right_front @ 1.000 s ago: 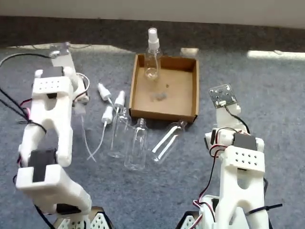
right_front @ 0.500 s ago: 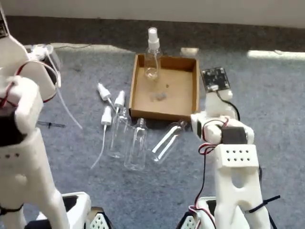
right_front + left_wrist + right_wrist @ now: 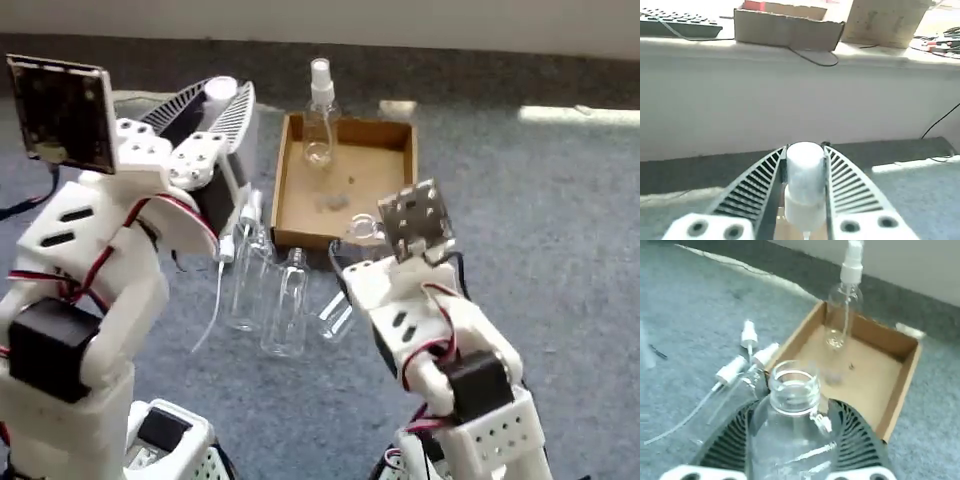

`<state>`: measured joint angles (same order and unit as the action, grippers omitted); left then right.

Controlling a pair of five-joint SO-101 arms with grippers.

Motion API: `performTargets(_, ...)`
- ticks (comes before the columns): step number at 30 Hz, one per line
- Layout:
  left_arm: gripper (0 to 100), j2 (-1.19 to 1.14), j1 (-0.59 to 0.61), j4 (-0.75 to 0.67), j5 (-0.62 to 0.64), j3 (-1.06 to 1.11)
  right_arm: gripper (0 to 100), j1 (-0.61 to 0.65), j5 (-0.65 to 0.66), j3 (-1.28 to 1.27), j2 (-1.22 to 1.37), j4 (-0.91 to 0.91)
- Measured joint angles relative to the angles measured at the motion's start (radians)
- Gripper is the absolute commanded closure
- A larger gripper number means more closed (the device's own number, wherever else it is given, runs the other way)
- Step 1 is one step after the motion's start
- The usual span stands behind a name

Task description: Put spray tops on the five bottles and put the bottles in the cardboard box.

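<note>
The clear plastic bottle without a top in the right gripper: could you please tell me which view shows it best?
The right wrist view: the clear plastic bottle is close, its open neck and shoulders plain, held in the right gripper. The high view shows its rim and its base end, with the arm across the middle.

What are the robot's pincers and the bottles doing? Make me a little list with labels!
Left pincer: shut on a white spray top
Right pincer: shut on an open bottle
Cardboard box: one sprayer-topped bottle standing inside
Carpet: two loose bottles lying down, three loose spray tops beside them
</note>
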<state>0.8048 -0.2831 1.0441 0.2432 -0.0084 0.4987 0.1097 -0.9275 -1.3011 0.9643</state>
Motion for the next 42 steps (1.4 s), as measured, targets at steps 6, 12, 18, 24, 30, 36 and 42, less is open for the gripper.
performTargets(6,99,0.006,-0.167,-0.117,0.0,0.002,99.5,0.077,0.009,-0.189,-0.23,-0.012)
performTargets(12,99,0.008,-0.285,-0.127,0.0,0.008,99.5,0.087,0.009,-0.285,-0.33,-0.087)
performTargets(18,99,-0.015,-0.296,-0.127,0.0,0.009,99.5,0.089,0.009,-0.299,-0.37,-0.094)
performTargets(24,99,-0.124,-0.302,-0.127,0.0,0.011,99.5,0.089,0.009,-0.299,-0.371,-0.094)
performTargets(30,99,-0.133,-0.301,-0.127,0.0,0.011,99.5,0.089,0.009,-0.299,-0.371,-0.094)
performTargets(36,99,-0.133,-0.253,-0.149,0.0,0.008,99.5,0.089,0.009,-0.299,-0.371,-0.094)
performTargets(42,99,-0.133,-0.219,-0.149,0.0,-0.021,99.5,0.089,0.009,-0.299,-0.371,-0.094)
